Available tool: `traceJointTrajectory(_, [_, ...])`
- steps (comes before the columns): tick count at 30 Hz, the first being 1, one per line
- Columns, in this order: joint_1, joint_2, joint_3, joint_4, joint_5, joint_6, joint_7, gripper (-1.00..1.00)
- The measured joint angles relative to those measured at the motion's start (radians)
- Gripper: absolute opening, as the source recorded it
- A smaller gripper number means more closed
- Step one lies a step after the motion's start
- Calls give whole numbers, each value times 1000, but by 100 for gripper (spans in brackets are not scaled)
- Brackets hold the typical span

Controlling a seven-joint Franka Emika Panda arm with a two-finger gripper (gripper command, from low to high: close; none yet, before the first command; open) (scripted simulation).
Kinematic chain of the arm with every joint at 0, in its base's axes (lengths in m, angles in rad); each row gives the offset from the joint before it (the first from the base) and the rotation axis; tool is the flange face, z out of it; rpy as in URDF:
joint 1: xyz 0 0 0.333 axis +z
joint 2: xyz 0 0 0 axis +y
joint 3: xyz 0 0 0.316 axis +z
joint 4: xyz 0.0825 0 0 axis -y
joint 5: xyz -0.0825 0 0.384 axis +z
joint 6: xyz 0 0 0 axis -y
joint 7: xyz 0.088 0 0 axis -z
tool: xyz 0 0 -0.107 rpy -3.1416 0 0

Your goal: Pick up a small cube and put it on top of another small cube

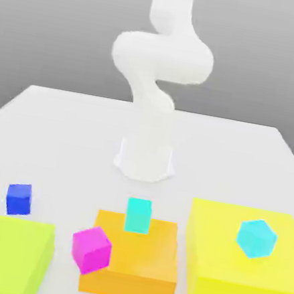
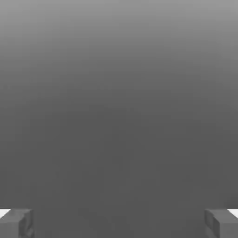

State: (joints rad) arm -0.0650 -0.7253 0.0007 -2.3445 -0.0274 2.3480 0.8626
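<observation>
On white table [image 1: 66, 122] | grey backdrop | gripper [image 2: 119, 223] spread, empty | blue cube [image 1: 19, 198] apart

A white table [image 1: 58, 127] carries the robot's base [image 1: 145, 159], a blue cube [image 1: 19, 198], a lime block [image 1: 2, 253], an orange block [image 1: 141, 271] and a yellow block [image 1: 223, 272] along the near edge, left to right.

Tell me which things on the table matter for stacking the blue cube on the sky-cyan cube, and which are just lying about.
For the job:
- royal-blue cube, on the table
- sky-cyan cube, on the yellow block
- gripper, fingers apart, nothing between them

Lying about:
- turquoise cube, on the orange block
- magenta cube
- lime block
</observation>
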Motion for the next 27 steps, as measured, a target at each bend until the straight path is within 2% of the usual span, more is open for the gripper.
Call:
traceJointTrajectory(9, [-225, 273, -35, -161, -87, 173, 218, 0])
traceJointTrajectory(18, [-400, 538, -133, -320, -116, 344, 391, 0])
traceJointTrajectory(22, [-460, 655, -189, -391, -70, 424, 425, 0])
traceJointTrajectory(25, [-526, 743, -207, -444, 24, 483, 409, 0])
traceJointTrajectory(27, [-536, 811, -180, -447, 91, 534, 375, 0])
